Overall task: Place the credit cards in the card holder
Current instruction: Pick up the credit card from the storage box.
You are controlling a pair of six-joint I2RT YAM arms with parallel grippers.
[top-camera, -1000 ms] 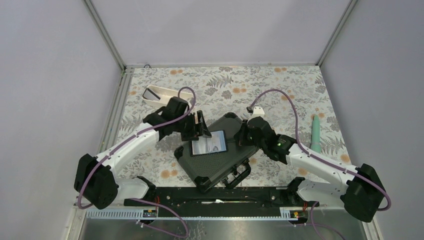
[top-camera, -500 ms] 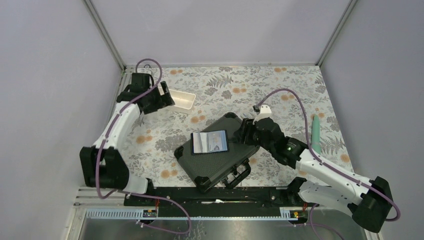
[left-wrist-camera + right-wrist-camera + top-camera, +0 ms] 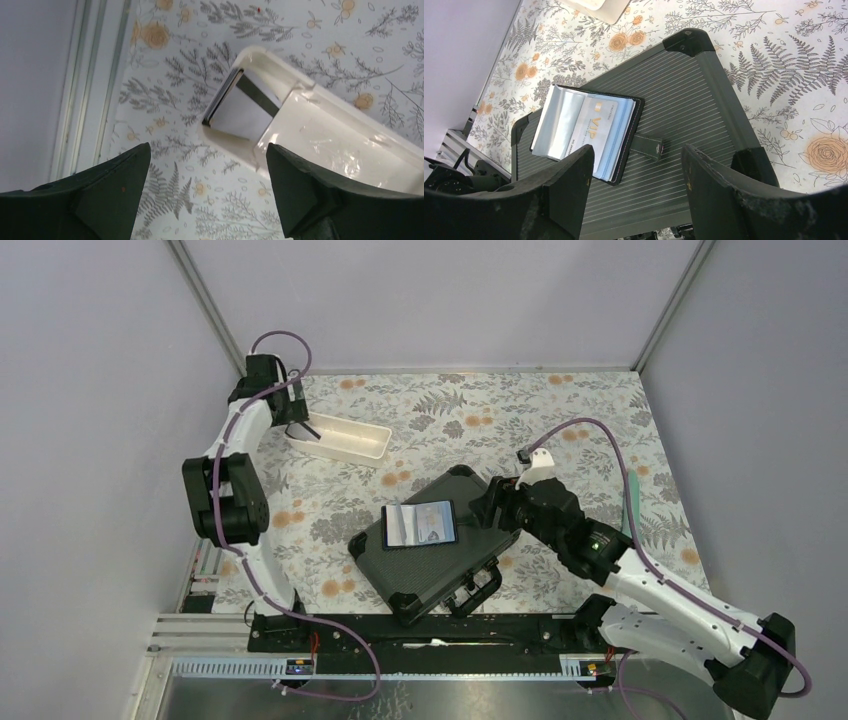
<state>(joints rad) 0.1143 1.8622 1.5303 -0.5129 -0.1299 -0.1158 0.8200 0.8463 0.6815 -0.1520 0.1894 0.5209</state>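
Left gripper [image 3: 207,152], fingers apart, over the credit cards [image 3: 245,105] in the far-left tray [image 3: 350,150]; right gripper [image 3: 636,157], fingers apart, beside the open card holder [image 3: 584,130].

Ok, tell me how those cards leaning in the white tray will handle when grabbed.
The cards look thin and flat, so probably stiff and light. Their smooth faces may slip. They lean stacked against the tray end, so pinching one could topple the rest.

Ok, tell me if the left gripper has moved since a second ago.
Yes. The left gripper left the case for the far-left corner, over the tray's left end.
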